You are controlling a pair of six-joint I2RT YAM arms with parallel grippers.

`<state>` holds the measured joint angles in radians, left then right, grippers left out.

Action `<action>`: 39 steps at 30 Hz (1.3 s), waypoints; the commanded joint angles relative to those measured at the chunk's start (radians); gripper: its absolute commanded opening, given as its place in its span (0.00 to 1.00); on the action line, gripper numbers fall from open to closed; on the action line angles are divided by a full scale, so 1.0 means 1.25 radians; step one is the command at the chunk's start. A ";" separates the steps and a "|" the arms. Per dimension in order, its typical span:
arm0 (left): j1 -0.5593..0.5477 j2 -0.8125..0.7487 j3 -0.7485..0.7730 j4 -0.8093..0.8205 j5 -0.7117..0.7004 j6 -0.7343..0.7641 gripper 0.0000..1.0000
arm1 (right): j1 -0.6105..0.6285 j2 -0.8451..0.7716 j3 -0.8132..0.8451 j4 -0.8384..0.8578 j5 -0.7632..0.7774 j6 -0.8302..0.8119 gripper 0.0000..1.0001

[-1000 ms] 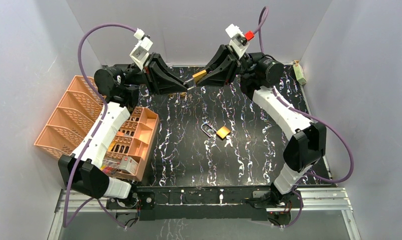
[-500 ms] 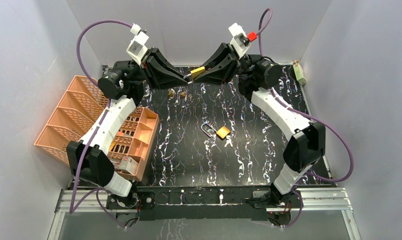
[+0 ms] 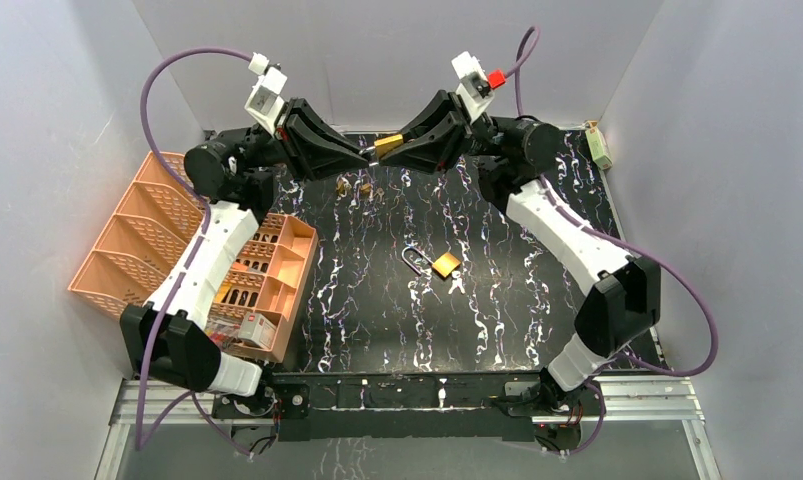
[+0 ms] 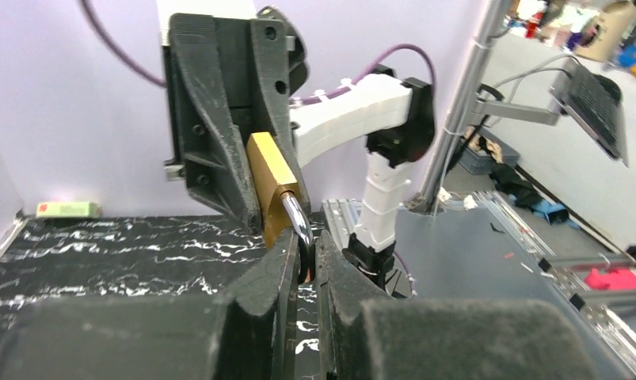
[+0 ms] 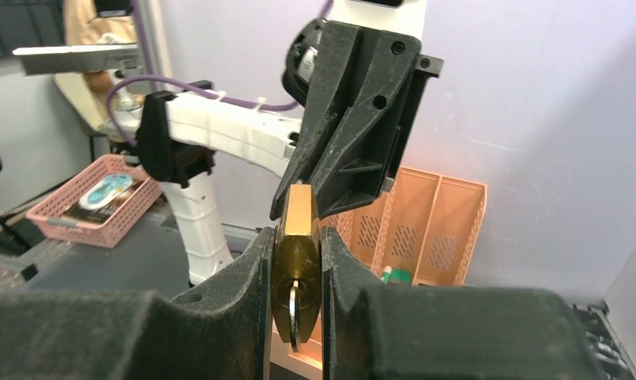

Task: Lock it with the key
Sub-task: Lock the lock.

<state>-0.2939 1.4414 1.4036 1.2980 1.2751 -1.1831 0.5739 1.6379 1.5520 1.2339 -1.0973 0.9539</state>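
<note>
Padlock (image 5: 298,229): body clamped in right fingers (image 5: 245,297).
Shackle (image 4: 297,225): seemingly pinched tight by left fingers (image 4: 260,301).
Risk: skewed push slips grip.

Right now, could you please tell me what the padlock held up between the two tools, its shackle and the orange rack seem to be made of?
Padlock body: likely brass, golden with a dull brushed sheen.
Shackle: looks like polished steel, silvery with bright highlights.
Orange rack: probably moulded plastic, with a matte peach colour and slotted, perforated walls.
</note>
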 commanded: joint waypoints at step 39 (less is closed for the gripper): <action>0.027 -0.111 -0.012 -0.613 -0.341 0.505 0.00 | 0.007 -0.362 -0.187 -0.675 0.383 -0.566 0.64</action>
<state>-0.2760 1.3319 1.3422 0.5182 0.9192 -0.5797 0.6071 1.2289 1.3201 0.3309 -0.5972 0.2306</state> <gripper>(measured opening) 0.069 0.695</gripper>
